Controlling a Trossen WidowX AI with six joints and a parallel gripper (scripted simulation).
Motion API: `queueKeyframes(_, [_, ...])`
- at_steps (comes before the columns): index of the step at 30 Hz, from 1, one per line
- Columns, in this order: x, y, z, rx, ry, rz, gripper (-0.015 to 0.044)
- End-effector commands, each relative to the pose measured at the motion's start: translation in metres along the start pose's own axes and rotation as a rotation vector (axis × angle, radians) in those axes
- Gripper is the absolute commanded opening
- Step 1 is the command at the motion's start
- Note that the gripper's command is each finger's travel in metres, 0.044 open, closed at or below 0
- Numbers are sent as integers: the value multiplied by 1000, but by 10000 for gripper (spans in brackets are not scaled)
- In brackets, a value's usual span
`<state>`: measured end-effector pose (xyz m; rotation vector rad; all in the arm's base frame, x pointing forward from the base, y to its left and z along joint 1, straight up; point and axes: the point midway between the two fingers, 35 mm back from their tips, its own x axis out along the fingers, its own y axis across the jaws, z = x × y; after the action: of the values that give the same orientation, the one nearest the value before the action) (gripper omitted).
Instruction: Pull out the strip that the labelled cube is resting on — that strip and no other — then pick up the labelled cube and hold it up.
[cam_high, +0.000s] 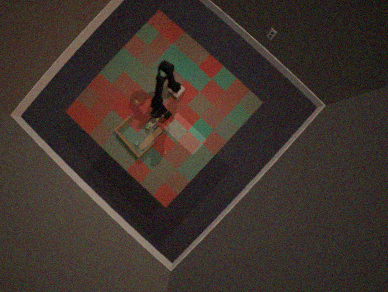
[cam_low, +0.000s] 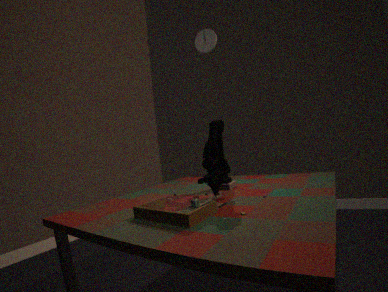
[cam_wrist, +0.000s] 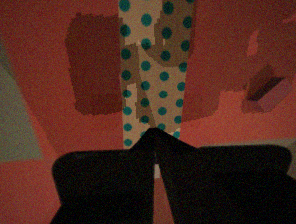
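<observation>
Wrist view: dotted strip (cam_wrist: 152, 75) runs straight away from the tool (cam_wrist: 156, 150) across the red bench (cam_wrist: 50, 135), its near end pinched thin between closed fingers. Off right lies a small purple block (cam_wrist: 265, 92).

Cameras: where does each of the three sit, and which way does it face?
Top: high overhead, looking straight down on the checkered table; the whole arm shows.
Exterior: beside the table, facing the arm and the wall clock.
Wrist: on the arm, looking down past the closed gripper at the dotted strip.
Top and exterior both show the wooden tray.
</observation>
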<state>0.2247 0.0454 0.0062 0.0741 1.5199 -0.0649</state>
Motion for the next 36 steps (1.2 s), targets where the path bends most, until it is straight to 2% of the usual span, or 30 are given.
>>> queueKeyframes(1, [5,-1,-9,0,28,-3,0])
queueKeyframes(31, [5,-1,-9,0,28,-3,0])
queueKeyframes(36, [-40,1,1,0,25,-3,0])
